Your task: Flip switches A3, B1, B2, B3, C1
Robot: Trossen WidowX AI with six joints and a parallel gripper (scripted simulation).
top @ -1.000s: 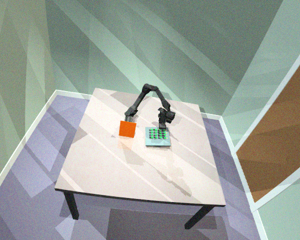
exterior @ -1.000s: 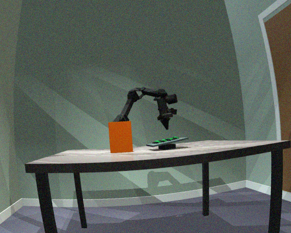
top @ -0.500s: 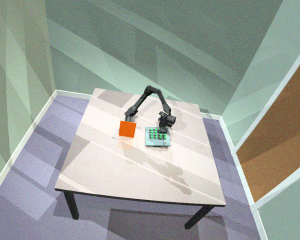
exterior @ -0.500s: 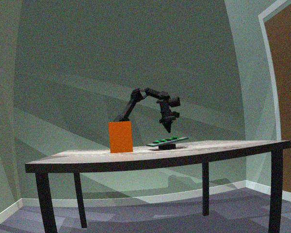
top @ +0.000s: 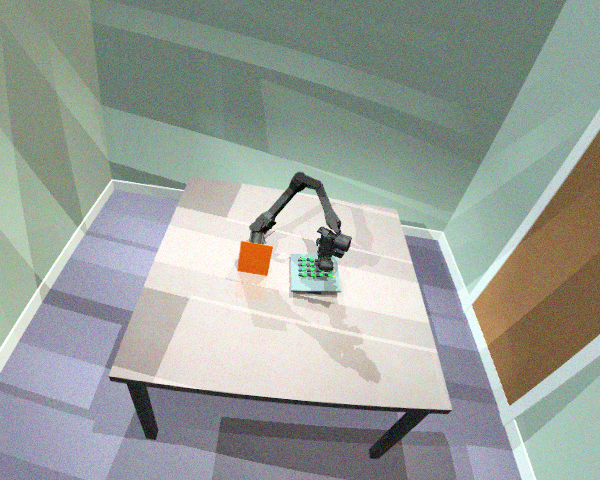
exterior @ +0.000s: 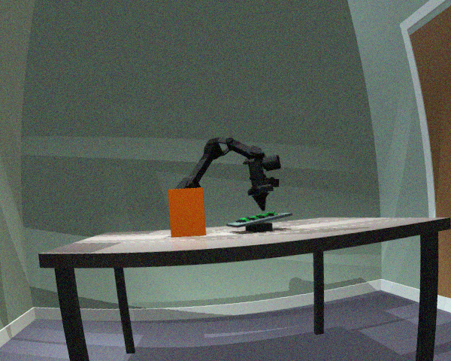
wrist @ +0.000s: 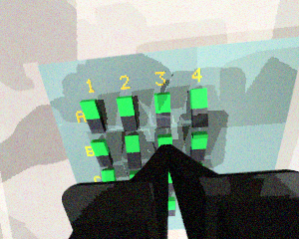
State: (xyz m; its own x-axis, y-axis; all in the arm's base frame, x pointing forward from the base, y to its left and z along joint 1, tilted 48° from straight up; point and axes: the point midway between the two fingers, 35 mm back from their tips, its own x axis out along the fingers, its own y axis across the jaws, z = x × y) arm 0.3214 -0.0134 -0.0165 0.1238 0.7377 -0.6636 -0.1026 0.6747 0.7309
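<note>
Above the tilted panel [wrist: 249, 129], closed tool [wrist: 165, 155], tip over switch B3 [wrist: 164, 140]

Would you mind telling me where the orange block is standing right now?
The orange block stands upright on the table, right in front of the arm's base in the top view, just left of the switch panel and apart from it.

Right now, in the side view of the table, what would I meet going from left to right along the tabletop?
Orange box → tilted switch panel with the arm's closed fingers hanging just above it → bare stretch of table out to its right edge.
</note>
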